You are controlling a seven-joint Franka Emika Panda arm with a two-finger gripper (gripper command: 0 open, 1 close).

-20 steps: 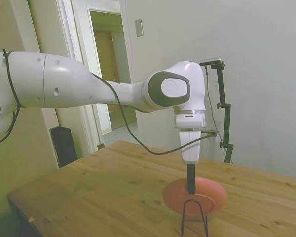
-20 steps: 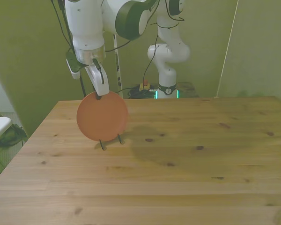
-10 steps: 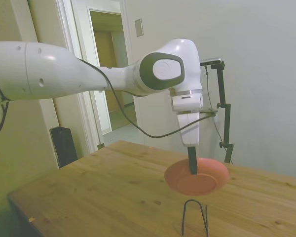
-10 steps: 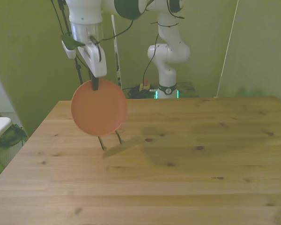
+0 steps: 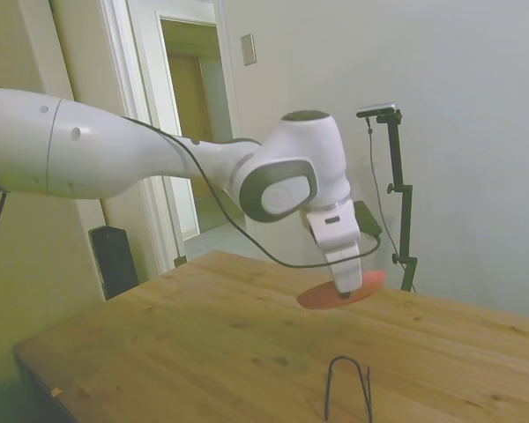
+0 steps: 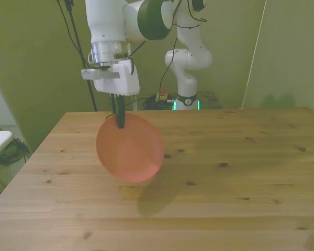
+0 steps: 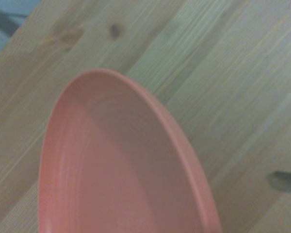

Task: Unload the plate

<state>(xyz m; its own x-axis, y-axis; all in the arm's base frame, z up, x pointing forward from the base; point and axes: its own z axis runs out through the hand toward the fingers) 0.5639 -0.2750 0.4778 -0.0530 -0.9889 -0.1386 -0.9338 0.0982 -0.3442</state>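
Wooden table, plain and knotted, beneath a white arm reaching in from the side view's left. Salmon-orange plate held tilted in the air above the table's left part in the front view, clamped at its upper rim by the gripper. Thin black wire stand left bare nearby.

- I see the plate: round, shallow, plain salmon-orange, matte.
- It hangs tilted in the air above the table, gripped at its upper rim.
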